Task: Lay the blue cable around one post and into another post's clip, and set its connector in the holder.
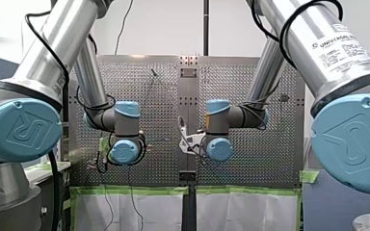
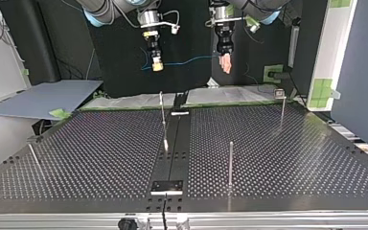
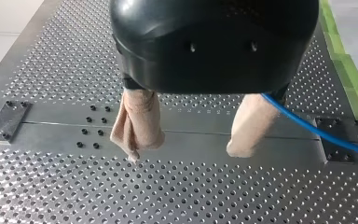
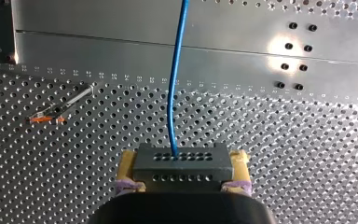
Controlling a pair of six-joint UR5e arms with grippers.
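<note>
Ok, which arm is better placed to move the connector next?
Right. My right pincer is shut on the connector, with the blue cable leading out ahead of it. My left pincer is open and empty; the cable only passes beside it.

The silver perforated metal table (image 2: 287, 158) has two hole-covered panels with a smooth dark centre strip (image 2: 175, 143) between them. On the panel at the top view's right stands a plain thin metal post (image 2: 230, 163) towards the near edge. Well behind it, towards the far corner, stands a thin post with a small square clip on top (image 2: 281, 108). A third slim metal post (image 2: 163, 120) rises just beside the strip on the other panel, and a thin leaning rod (image 2: 33, 154) stands at the far left. A black rectangular plate (image 2: 167, 186) lies on the strip at the near edge, and a short pale bar (image 2: 179, 113) crosses its near end. Green tape (image 1: 130, 190) lines one table edge.
</note>
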